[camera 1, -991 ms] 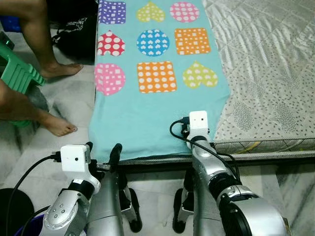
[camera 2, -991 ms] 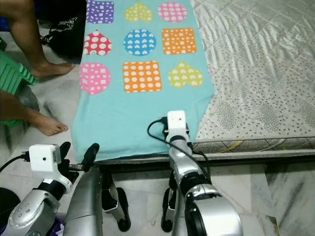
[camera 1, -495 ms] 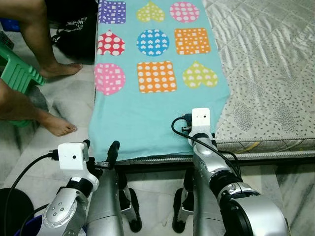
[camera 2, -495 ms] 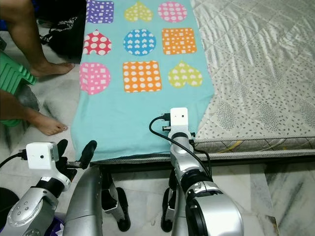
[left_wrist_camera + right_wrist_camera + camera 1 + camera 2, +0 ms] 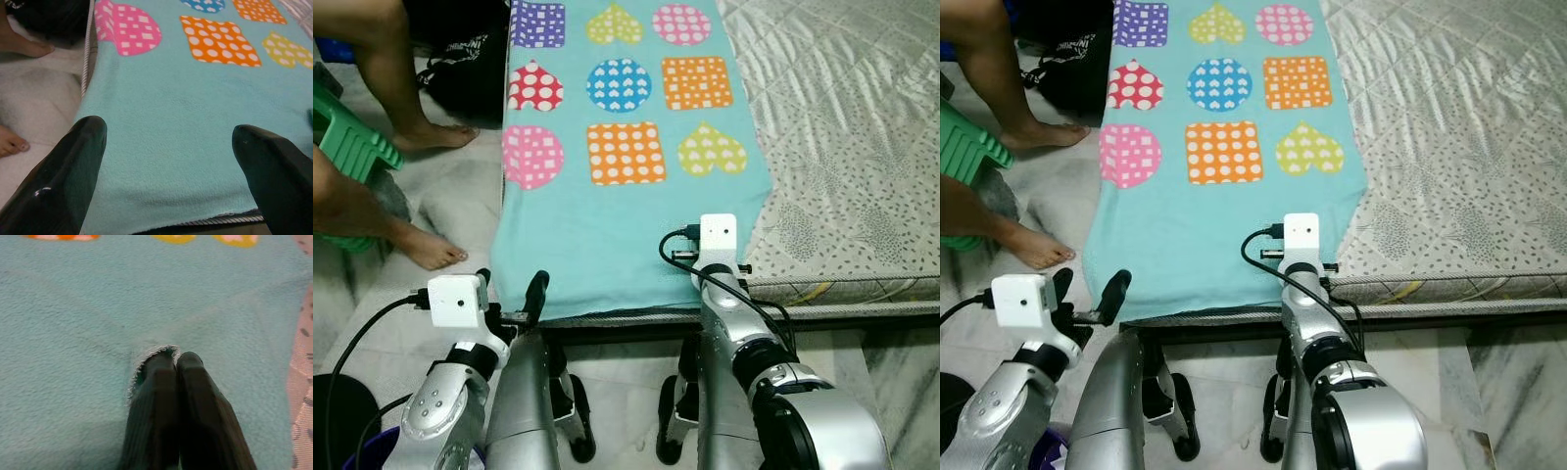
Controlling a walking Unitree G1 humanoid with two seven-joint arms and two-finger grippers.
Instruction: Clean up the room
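both grippers sit at the blanket's near hem on the mattress; right gripper pinched on a fold, left gripper wide apart over the corner, blanket running lengthwise away fwd.

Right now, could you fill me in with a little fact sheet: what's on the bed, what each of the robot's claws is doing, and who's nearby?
bed cover: turquoise blanket with dotted hearts, squares and circles, spread on the mattress
right gripper: fingers together, pinching a fold near the blanket's near edge
left gripper: open, at the blanket's near left corner
nearby: a person's bare foot on the floor, green stool
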